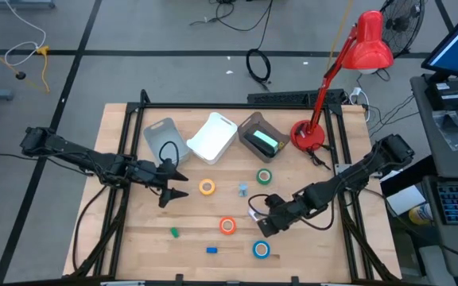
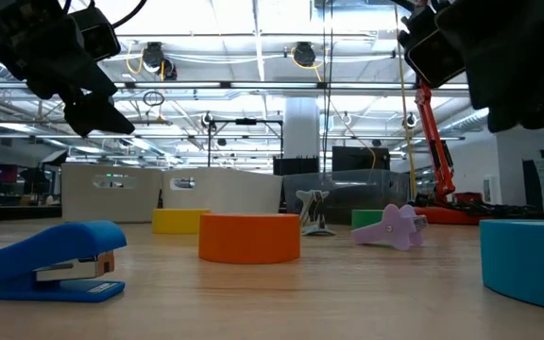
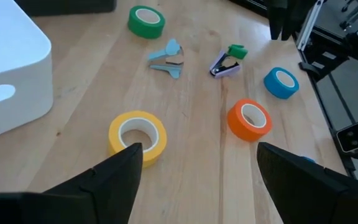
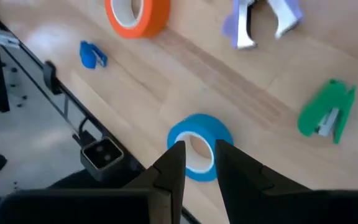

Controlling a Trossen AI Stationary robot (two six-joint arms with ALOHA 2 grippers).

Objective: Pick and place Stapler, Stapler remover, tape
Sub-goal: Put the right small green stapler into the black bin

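Observation:
Four tape rolls lie flat on the wooden table: yellow (image 1: 207, 187), green (image 1: 264, 176), orange (image 1: 227, 226) and blue (image 1: 261, 249). A small blue stapler (image 1: 211, 249) lies near the front edge. A green stapler (image 4: 328, 112) and a purple stapler remover (image 4: 253, 18) lie by my right arm. A pale blue remover (image 1: 242, 189) lies between the yellow and green rolls. My left gripper (image 1: 180, 189) is wide open above the table, just left of the yellow roll (image 3: 137, 134). My right gripper (image 1: 262, 229) hovers empty above the blue roll (image 4: 197, 146), fingers almost together.
A grey bin (image 1: 161, 139), a white bin (image 1: 213, 137) and a dark bin (image 1: 261, 137) stand in a row at the far side. A red desk lamp (image 1: 308, 133) stands at the far right. A small green object (image 1: 175, 232) lies at the front left.

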